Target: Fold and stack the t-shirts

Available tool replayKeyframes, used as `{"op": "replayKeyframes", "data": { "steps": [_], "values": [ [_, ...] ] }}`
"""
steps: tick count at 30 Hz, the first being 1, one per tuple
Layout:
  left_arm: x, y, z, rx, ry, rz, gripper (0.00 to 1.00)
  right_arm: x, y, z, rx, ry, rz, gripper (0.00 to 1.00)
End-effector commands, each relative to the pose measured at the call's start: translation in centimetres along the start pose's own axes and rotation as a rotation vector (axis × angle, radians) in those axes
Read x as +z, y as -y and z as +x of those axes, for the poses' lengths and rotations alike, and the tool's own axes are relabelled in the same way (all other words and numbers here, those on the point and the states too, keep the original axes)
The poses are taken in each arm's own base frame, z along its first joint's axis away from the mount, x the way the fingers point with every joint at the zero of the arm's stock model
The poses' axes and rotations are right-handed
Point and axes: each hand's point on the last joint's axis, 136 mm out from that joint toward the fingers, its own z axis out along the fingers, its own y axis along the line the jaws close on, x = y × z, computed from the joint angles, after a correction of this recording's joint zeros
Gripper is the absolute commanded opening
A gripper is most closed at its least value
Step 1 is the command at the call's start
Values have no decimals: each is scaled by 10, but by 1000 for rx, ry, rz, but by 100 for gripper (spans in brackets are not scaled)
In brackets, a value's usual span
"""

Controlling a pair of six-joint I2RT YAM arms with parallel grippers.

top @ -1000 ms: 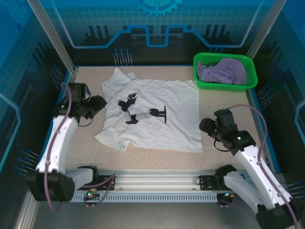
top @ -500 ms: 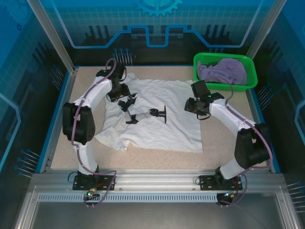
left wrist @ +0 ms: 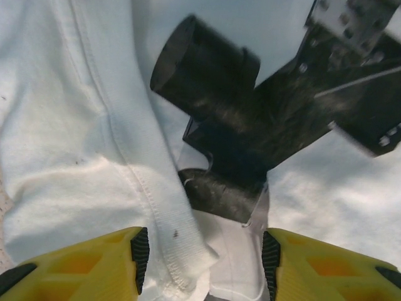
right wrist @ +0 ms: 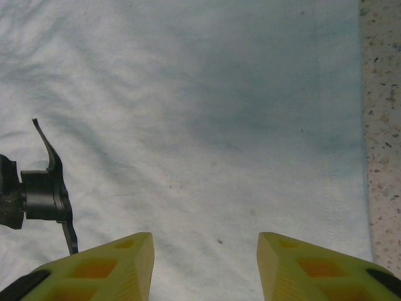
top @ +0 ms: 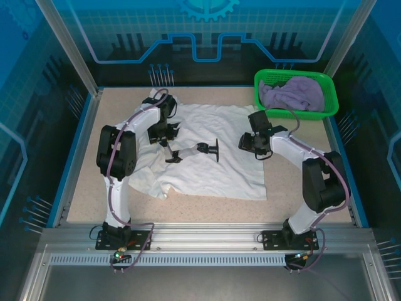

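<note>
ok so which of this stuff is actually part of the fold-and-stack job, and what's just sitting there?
Job:
- white t-shirt, spread on the table
- lavender t-shirt, bunched in the basket
- left gripper and right gripper, both open over the white t-shirt

Lying about:
- green mesh basket, which only holds the lavender t-shirt

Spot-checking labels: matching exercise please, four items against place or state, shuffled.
1 white cloth t-shirt with black print
2 pale lavender cloth t-shirt
3 green plastic mesh basket
4 right gripper

a far right corner of the table
b open, over the white shirt's edge
c spread on the table
d bunched in the basket

Pairs: 1-c, 2-d, 3-a, 4-b
</note>
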Motion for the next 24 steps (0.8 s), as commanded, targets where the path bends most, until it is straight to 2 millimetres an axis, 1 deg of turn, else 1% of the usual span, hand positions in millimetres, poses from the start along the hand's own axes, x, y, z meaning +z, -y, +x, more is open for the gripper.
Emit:
{"op": "replayKeyframes", "data": {
  "steps": [1,5,8,14,19,21,24],
  "values": [
    [4,-5,18,56,-57,-5,53,8,-2,3,20,-20,-30,48],
    [11,-7,27,75,-69,2,54,11,-1,5,28,-22,-36,48],
    [13,-2,27,86,-73,21,53,13,-1,6,32,-30,-39,48],
    [15,0,26,79,-72,27,37,15,0,7,38,-38,-37,47],
    [13,-4,27,78,-63,20,18,16,2,8,46,-44,-36,47],
    [11,-9,27,78,-51,0,9,17,3,8,53,-49,-37,47],
    [4,-20,24,67,-26,-27,9,17,3,8,56,-50,-40,46]
  ]
}}
